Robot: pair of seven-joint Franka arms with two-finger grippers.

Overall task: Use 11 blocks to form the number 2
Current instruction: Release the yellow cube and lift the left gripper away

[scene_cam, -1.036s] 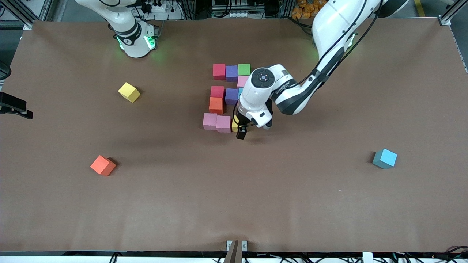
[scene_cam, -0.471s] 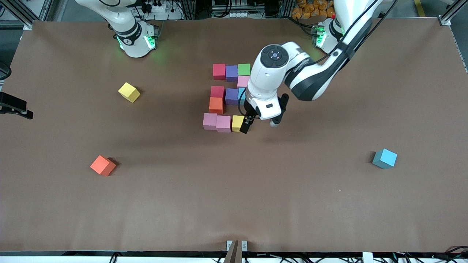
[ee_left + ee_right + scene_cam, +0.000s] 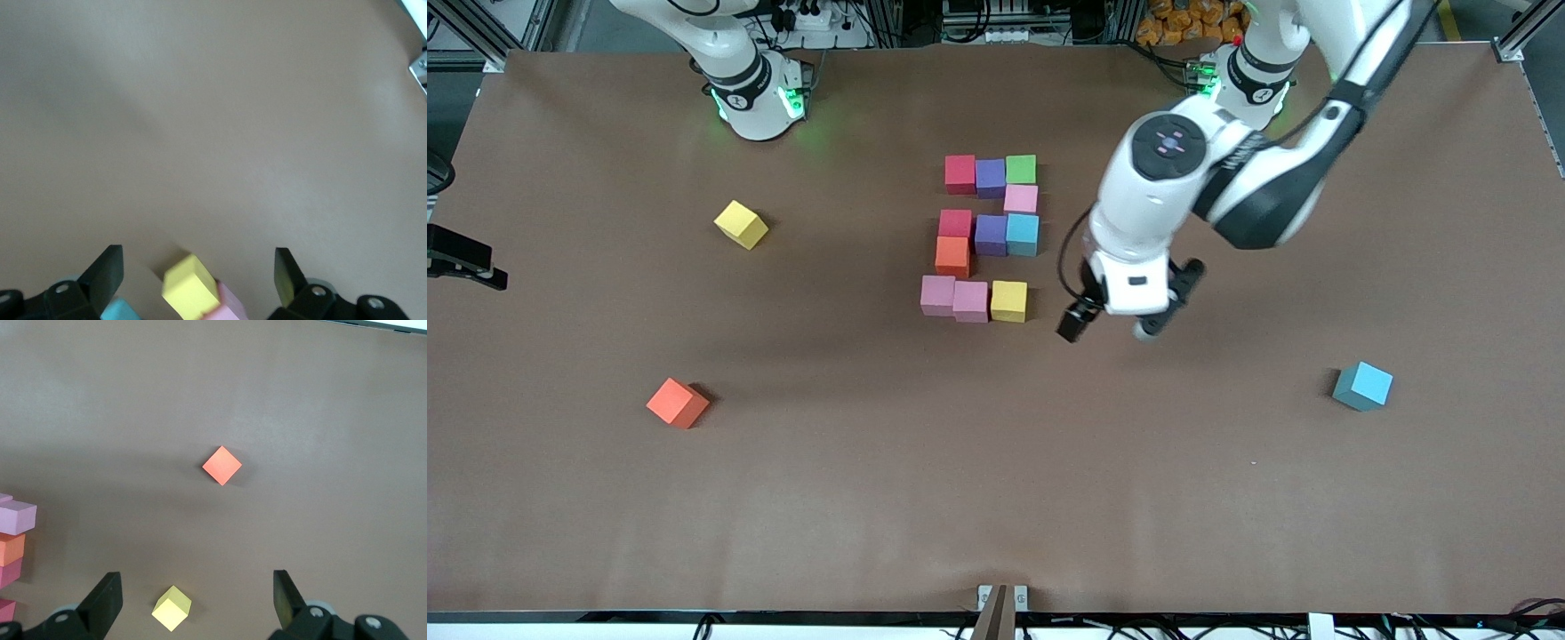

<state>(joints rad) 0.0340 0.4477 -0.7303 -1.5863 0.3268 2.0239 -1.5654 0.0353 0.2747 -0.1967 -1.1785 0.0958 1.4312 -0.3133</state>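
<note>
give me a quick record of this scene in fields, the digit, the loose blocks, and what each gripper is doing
number 2: eleven blocks in five rows at mid-table, complete
closing block: yellow block ending the row nearest the front camera
loose blocks: yellow cube and orange cube toward the right arm's end; light blue cube toward the left arm's end
left gripper: jaws open, empty, above bare table beside the digit
right gripper: jaws open, empty, high over the table, arm waiting
</note>
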